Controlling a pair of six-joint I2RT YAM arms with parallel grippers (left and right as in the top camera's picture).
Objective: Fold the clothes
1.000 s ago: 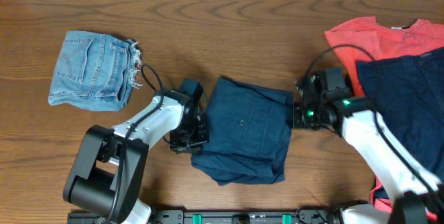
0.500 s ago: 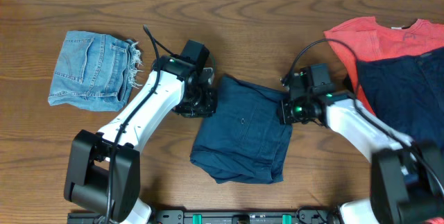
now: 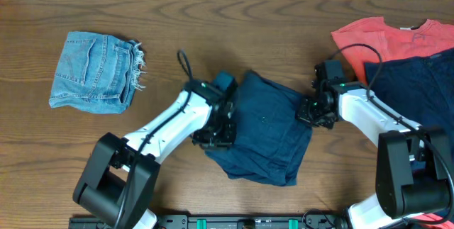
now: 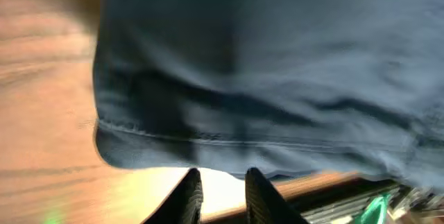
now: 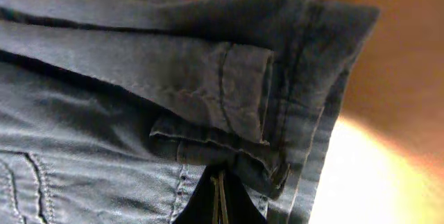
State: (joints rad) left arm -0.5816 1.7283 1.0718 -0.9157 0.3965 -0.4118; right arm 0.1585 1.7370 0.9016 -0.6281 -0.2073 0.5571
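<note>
On table, navy trousers shifted right; left gripper parted.

Wooden tabletop, dark brown with visible grain, seen from overhead. Three items lie directly on it. Light-blue denim shorts, folded, frayed hem turned toward the centre, rest near the left edge in the far half. A folded navy garment lies skewed at mid-table, closer to the near edge. A coral-red T-shirt is spread at the far right corner, with a second navy garment laid over it along the right edge.
</note>
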